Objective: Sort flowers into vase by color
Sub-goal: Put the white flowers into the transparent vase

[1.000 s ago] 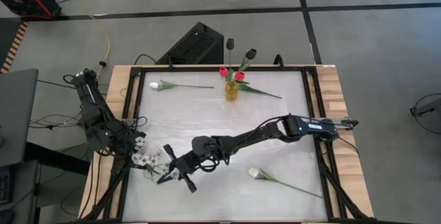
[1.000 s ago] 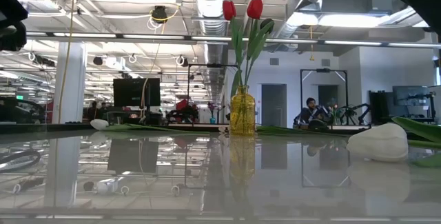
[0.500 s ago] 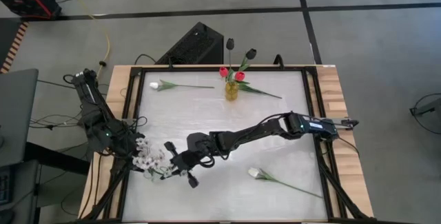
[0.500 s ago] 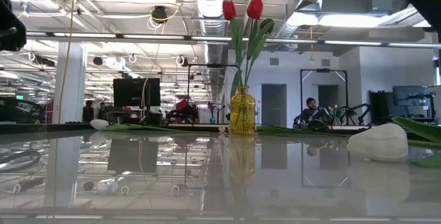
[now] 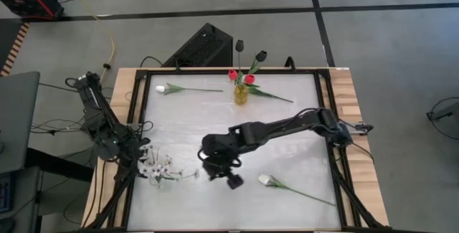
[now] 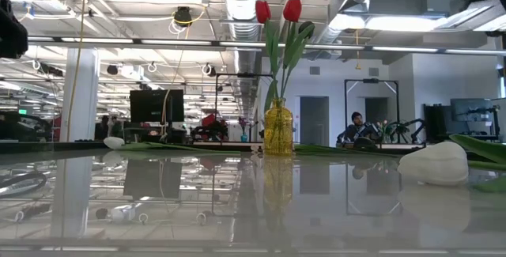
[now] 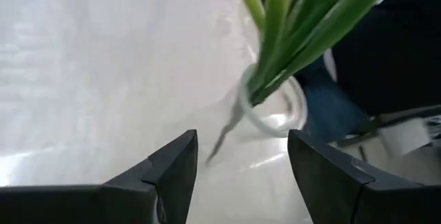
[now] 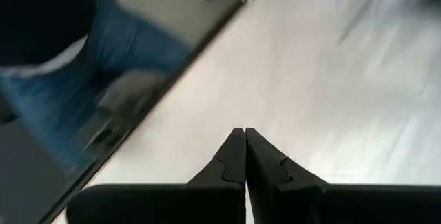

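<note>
The spray of tiny white blossoms [image 5: 158, 170] stands in a clear glass vase near the table's left edge. My left gripper [image 5: 138, 155] stands open just left of it. In the left wrist view the green stems [image 7: 289, 38] lie beyond the fingertips of that gripper [image 7: 241, 138]. My right gripper [image 5: 231, 181] [image 8: 239, 131] hangs shut and empty above the table's middle, right of the spray. The yellow vase [image 5: 241, 94] [image 6: 277, 129] at the far edge holds two red tulips [image 6: 277, 9]. One white tulip [image 5: 163, 88] lies far left and another [image 5: 267, 180] near right.
Two black tulips [image 5: 249, 50] stand up just beyond the table's far edge. A green leaf [image 5: 272, 95] lies right of the vase. Dark frame rails [image 5: 326, 118] run along the table's sides. Bare white table [image 5: 193, 125] lies between the spray and the yellow vase.
My right gripper has left the spray and swung toward the table's right edge, sinking and tipping as it went. The spray has shifted a little and still stands in its clear glass vase.
</note>
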Tool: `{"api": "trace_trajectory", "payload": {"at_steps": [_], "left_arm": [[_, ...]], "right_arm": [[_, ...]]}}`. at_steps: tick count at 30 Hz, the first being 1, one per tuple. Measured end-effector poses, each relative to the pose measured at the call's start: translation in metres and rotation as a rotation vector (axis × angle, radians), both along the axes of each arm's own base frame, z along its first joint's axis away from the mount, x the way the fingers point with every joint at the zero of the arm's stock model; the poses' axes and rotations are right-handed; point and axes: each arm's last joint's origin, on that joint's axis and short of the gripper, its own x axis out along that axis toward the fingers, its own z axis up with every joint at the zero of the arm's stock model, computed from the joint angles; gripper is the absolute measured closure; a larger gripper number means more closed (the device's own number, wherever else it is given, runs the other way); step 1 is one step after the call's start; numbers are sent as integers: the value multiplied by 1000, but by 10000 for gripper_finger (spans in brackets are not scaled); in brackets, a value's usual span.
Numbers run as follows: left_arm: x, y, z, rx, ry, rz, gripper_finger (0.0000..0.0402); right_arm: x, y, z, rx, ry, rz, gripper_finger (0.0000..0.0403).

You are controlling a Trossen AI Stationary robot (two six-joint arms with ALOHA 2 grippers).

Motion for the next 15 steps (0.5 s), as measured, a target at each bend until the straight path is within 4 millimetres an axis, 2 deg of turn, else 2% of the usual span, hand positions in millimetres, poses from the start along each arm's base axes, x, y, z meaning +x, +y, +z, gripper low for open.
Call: {"api": "trace_trajectory", "payload": {"at_steps": [3, 6, 10, 15], "left_arm": [[-1, 6, 6, 73, -1, -4, 189], [-4, 17, 22, 152, -20, 55, 189], [-10, 31, 48, 264, -87, 113, 189], [-11, 46, 72, 519, -183, 271, 189]], "right_arm": [[-20, -5, 7, -14, 153, -31, 377], [-40, -9, 15, -57, 267, -73, 377], [-62, -12, 30, -160, 336, -156, 377], [-92, -14, 50, -263, 373, -256, 377]]}}
